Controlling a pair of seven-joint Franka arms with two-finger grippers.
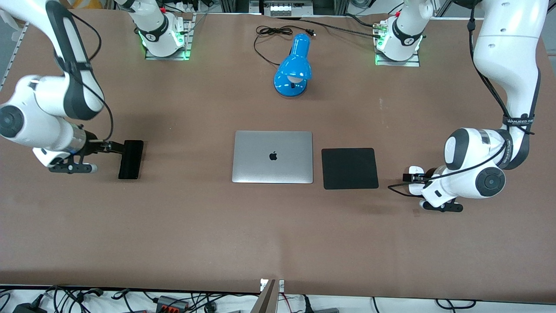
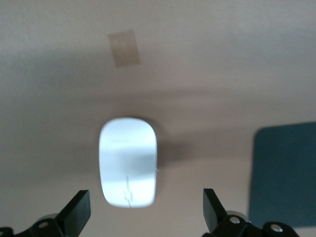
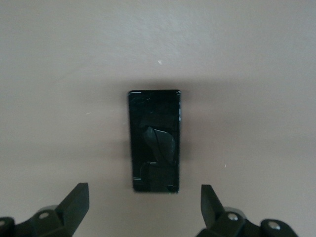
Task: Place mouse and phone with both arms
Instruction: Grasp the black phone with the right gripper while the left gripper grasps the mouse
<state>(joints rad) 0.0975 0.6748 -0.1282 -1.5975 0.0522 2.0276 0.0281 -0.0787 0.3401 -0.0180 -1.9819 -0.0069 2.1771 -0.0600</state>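
Note:
The white oval mouse (image 1: 415, 170) lies on the brown table beside the black mouse pad, toward the left arm's end. My left gripper (image 1: 409, 177) hangs low over it, open and empty. In the left wrist view the mouse (image 2: 128, 168) lies just ahead of the open left gripper (image 2: 145, 211), untouched. The black phone (image 1: 130, 159) lies flat toward the right arm's end. My right gripper (image 1: 114, 147) is well above the phone, open and empty. In the right wrist view the phone (image 3: 154, 140) lies just ahead of the open right gripper (image 3: 143, 208).
A closed silver laptop (image 1: 273, 157) lies mid-table with the square black mouse pad (image 1: 349, 168) beside it. A blue desk lamp (image 1: 293, 67) and its cable lie nearer the bases. A tan tape patch (image 2: 124, 48) is on the table near the mouse.

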